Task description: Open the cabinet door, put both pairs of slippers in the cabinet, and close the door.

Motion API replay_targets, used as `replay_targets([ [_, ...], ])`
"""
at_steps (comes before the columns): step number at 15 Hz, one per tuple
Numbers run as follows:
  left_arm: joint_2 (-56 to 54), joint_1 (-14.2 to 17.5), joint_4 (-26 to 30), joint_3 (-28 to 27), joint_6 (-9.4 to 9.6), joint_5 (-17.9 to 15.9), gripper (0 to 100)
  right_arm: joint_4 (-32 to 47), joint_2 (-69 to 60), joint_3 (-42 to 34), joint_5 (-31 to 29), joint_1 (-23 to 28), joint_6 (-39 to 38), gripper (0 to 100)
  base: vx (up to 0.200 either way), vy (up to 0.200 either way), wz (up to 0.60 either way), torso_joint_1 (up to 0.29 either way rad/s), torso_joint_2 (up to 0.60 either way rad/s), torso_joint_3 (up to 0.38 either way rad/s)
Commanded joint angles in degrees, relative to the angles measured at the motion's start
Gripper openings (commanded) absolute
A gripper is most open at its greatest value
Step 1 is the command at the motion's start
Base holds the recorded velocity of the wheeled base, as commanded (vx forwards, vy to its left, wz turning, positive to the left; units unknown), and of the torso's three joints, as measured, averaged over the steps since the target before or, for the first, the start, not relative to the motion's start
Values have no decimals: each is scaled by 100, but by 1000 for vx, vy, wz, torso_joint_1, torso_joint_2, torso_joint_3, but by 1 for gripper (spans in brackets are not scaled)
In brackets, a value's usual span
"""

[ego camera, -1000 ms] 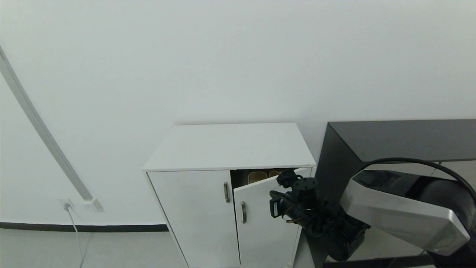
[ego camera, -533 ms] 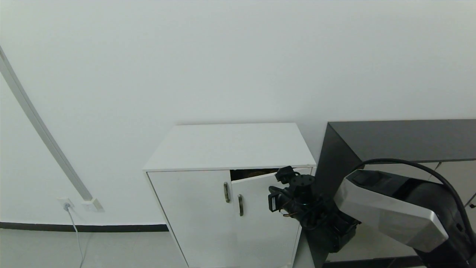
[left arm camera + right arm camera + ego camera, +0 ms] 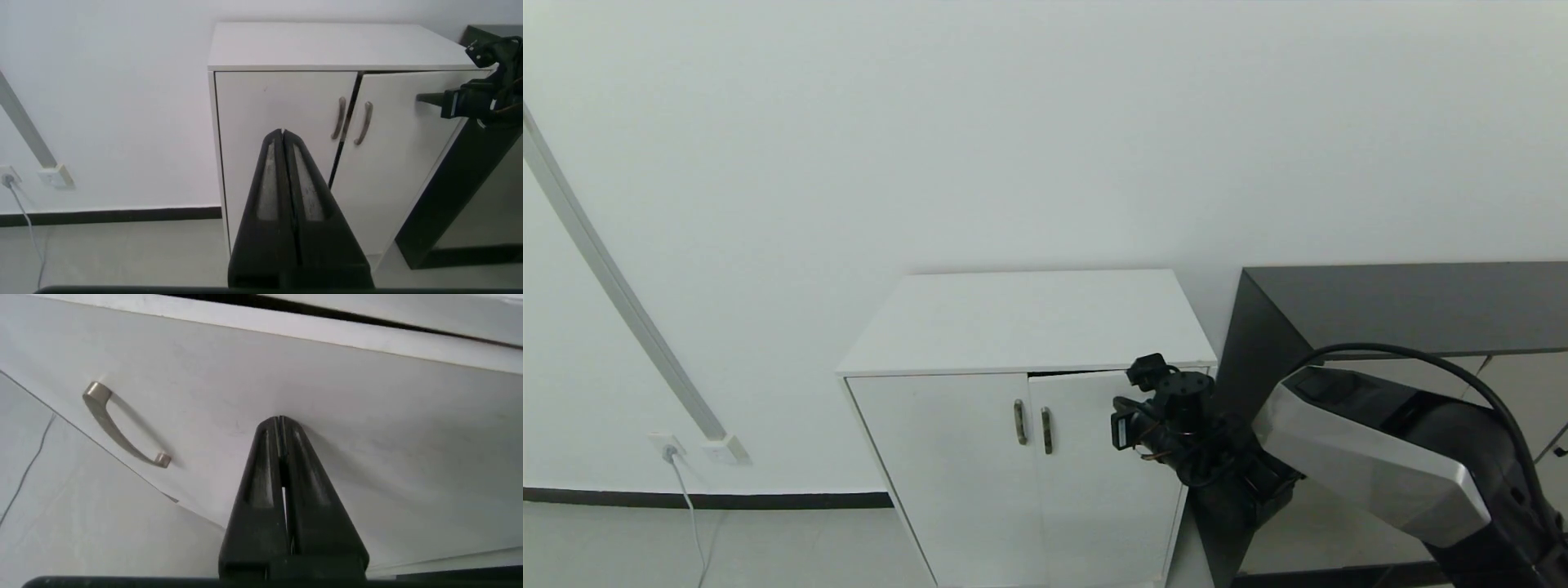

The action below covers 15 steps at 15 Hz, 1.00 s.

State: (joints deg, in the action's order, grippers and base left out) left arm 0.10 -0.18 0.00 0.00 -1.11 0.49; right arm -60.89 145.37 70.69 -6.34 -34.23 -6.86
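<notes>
The right door (image 3: 1094,482) of the cabinet (image 3: 1029,318) stood all but shut. Only a thin dark slit showed along its top edge, under the cabinet's white top. Its handle (image 3: 1046,430) sat just beside the left handle (image 3: 1018,422) on the left door (image 3: 939,465), which lay flush and closed.

The right tool (image 3: 280,429) had its two fingers pressed together with nothing between them. Its tip touched the face of the right door in the upper middle, apart from the handle. The left tool (image 3: 282,143) was likewise closed and empty. It was held in front of the cabinet, well apart from it, with its tip pointing toward the left door.

The cabinet stood on a pale floor (image 3: 768,547) against a white wall (image 3: 1045,122). A dark unit (image 3: 1405,302) with a black top stood just beside it on the right. Low on the wall to the left, a socket (image 3: 668,447) held a plug, and a pale cable (image 3: 690,506) hung from it to the floor. Beside the socket a grey conduit (image 3: 613,282) ran up the wall at a slant. A dark skirting (image 3: 686,496) ran along the foot of the wall.
</notes>
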Motion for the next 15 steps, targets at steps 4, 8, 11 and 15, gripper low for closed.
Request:
replay_targets([
  [4, -1, 1, 0, 0, -3, 4, 0, 86, 114, 208, 1, 66, 10, 0, 0, 0, 0, 0, 0, 0],
  [8, -1, 1, 0, 0, -3, 4, 0, 95, 105, 217, 1, 74, 10, 0, 0, 0, 0, 0, 0, 0],
  [11, -1, 1, 0, 0, -3, 4, 0, 95, 114, 252, 1, 74, 10, 0, 0, 0, 0, 0, 0, 0],
  [15, -1, 1, 0, 0, -3, 4, 0, 95, 140, 287, 1, 92, 10, 0, 0, 0, 0, 0, 0, 0],
])
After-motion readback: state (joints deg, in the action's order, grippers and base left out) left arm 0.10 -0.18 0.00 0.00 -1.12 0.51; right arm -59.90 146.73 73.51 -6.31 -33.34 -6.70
